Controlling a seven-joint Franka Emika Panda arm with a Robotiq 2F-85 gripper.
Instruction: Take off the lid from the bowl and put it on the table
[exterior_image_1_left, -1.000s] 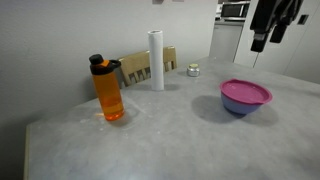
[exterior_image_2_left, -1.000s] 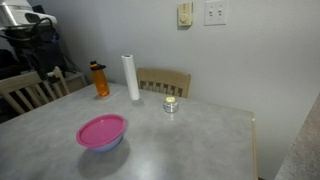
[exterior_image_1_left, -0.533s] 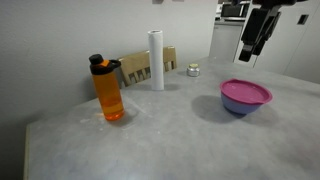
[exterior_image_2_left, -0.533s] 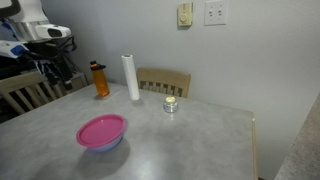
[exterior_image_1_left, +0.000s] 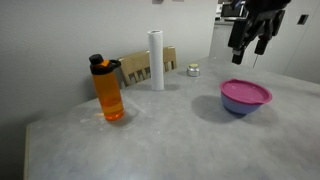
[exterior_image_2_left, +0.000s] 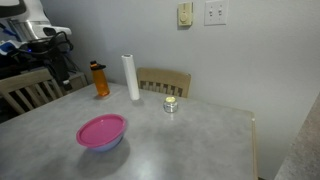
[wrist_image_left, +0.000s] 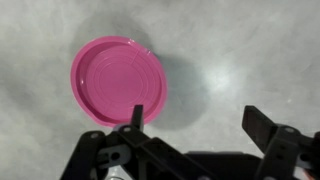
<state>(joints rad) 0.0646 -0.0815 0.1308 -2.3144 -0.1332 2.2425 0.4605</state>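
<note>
Pincer (wrist_image_left: 195, 112) hangs high above the counter (wrist_image_left: 250, 40) with its jaws wide and nothing between them; in the wrist view the two dark fingers (wrist_image_left: 264, 128) stand well apart over bare grey stone-look surface. In an exterior view the pincer (exterior_image_1_left: 249, 44) is up in the air, above the bowl and nearer the wall-side edge, clear of everything. The lid (wrist_image_left: 120, 80) is a flat, round, magenta-pink disc with a slightly raised rim and a faint ring just inside it; from the wrist it lies off to one side of the jaws, its edge close to one finger in the picture, and it hides the bowl wholly. Both exterior views show the lid (exterior_image_1_left: 246, 92) (exterior_image_2_left: 102, 130) seated level on the bowl (exterior_image_1_left: 238, 107) (exterior_image_2_left: 104, 146), whose periwinkle-blue side shows beneath it; the disc reaches a touch past the bowl's rim. The bowl stands well in from the wall-side edge of the counter (exterior_image_2_left: 190, 140). Along that edge are an orange bottle (exterior_image_2_left: 100, 80) with a black cap near a corner, a white upright roll (exterior_image_2_left: 131, 77) just beside it, and a small jar (exterior_image_2_left: 171, 104) further along. A wooden chair (exterior_image_2_left: 165, 80) stands behind the edge, between roll and jar.
</note>
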